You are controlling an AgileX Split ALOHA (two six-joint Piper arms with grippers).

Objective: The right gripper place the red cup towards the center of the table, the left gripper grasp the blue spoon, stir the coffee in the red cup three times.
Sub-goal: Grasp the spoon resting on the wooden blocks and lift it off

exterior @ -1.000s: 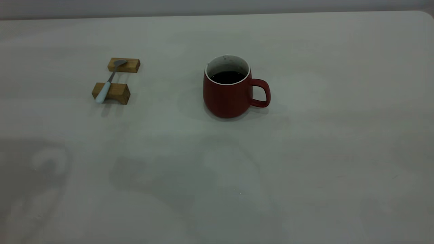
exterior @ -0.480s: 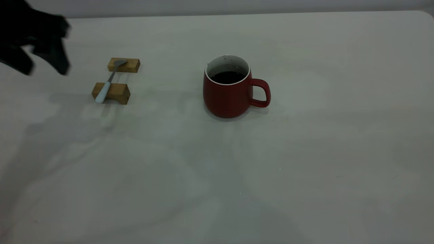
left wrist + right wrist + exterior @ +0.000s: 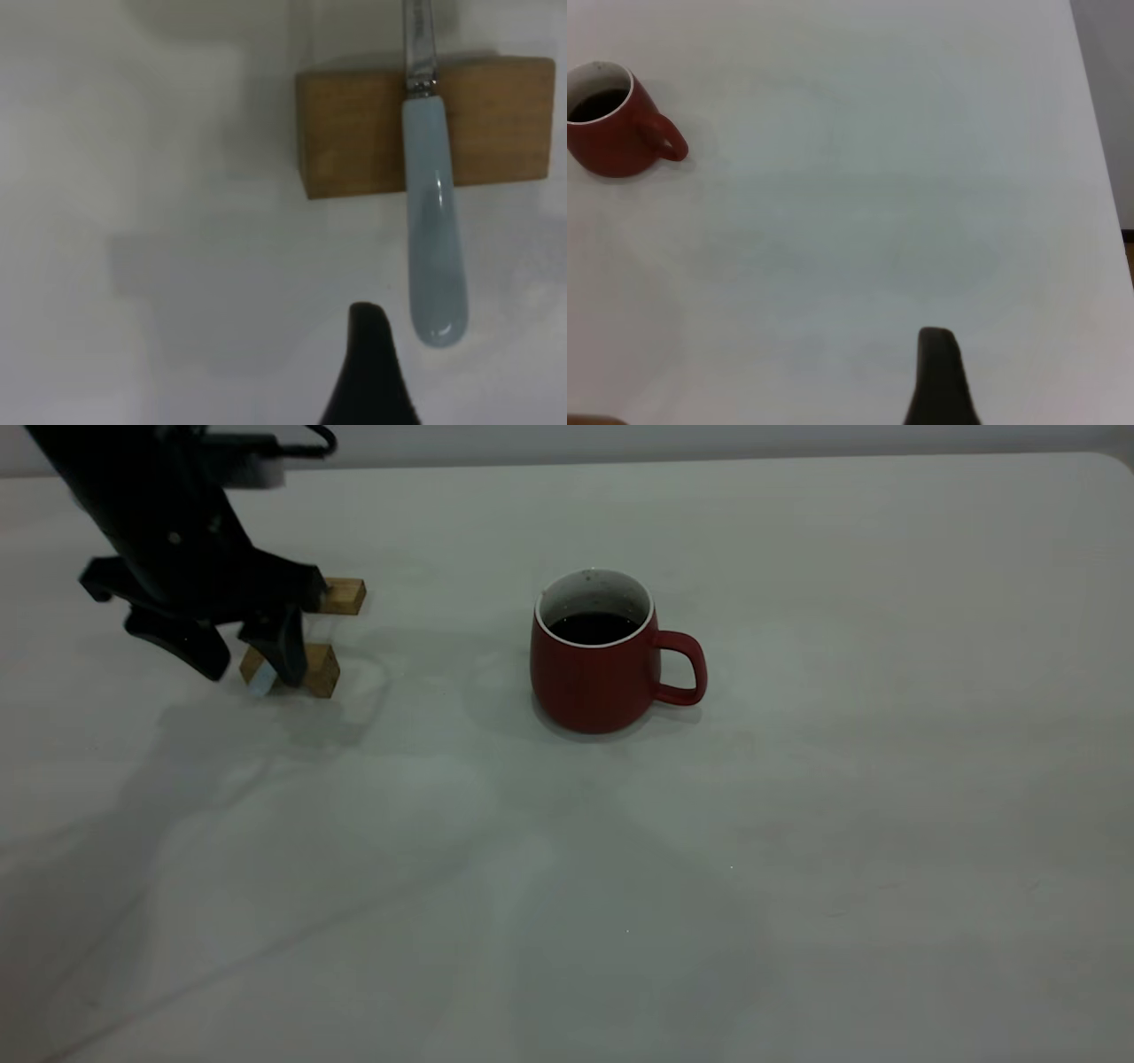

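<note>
Red cup (image 3: 595, 664) is sitting near table (image 3: 797, 850) center, handle pointing to 3 o'clock, coffee (image 3: 594, 626) showing dark inside. Left gripper (image 3: 244, 657) is hovering at the cup's 9 o'clock, well apart from it, fingers spread wide and holding nothing, above the spoon's handle by the near wooden block (image 3: 312, 670). Blue spoon (image 3: 433, 226) is lying across that block, handle end overhanging; far block (image 3: 344, 596) is peeking out behind the gripper. Right gripper (image 3: 941, 376) is sitting away from the cup; only one finger is showing, so I can't tell its opening.
</note>
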